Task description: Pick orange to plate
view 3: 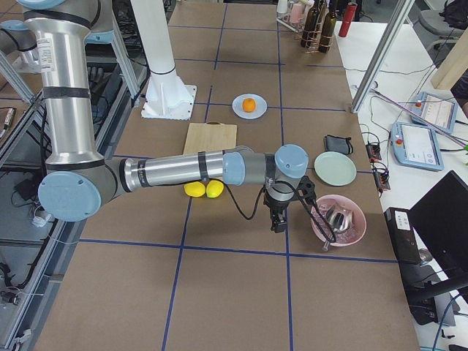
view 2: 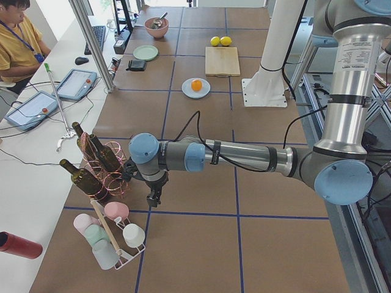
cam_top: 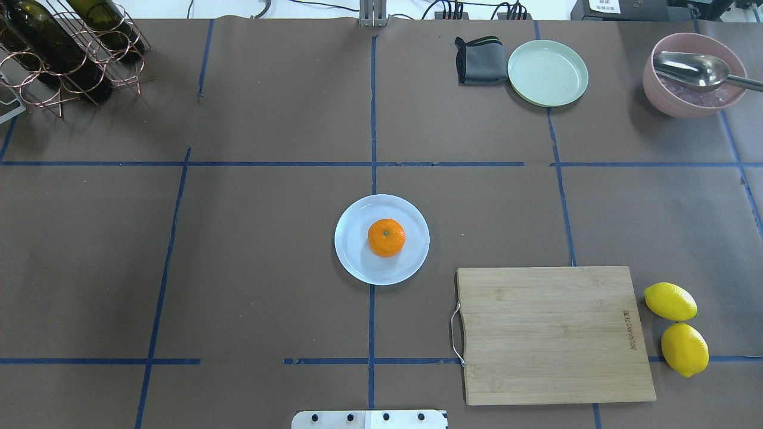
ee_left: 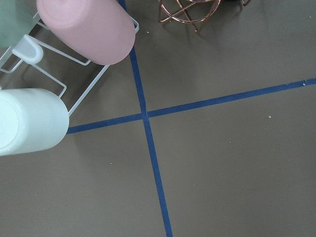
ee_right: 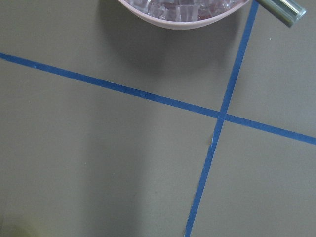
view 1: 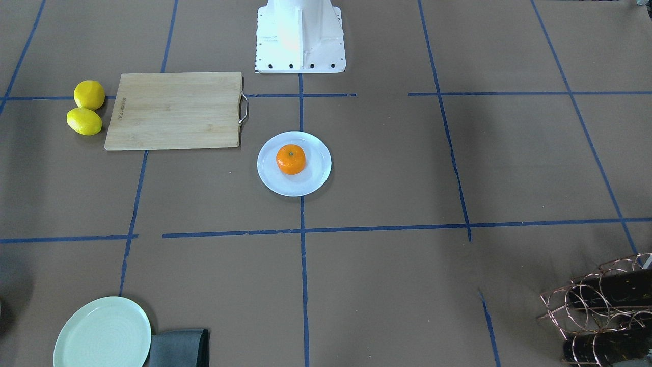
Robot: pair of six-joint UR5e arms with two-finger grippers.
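Note:
The orange (cam_top: 386,238) rests, stem dimple up, in the middle of the pale blue-white plate (cam_top: 356,253) at the table's centre; the front-facing view shows the same orange (view 1: 291,159) on the plate (view 1: 317,173). Neither arm is near it. My left gripper (view 2: 153,199) hangs well above the table beside the bottle rack, far from the plate. My right gripper (view 3: 276,222) hovers at the opposite end next to the pink bowl. Both show only in the side views, so I cannot tell whether they are open or shut. The wrist views show table, cups and part of the bottle rack on the left, the pink bowl on the right, and no fingers.
A wooden cutting board (cam_top: 551,333) lies near the plate, with two lemons (cam_top: 677,328) beyond it. A green plate (cam_top: 547,72), grey cloth (cam_top: 480,59) and pink bowl with a metal scoop (cam_top: 694,74) sit far right. A wine rack (cam_top: 65,53) and cup rack (view 2: 113,235) stand far left.

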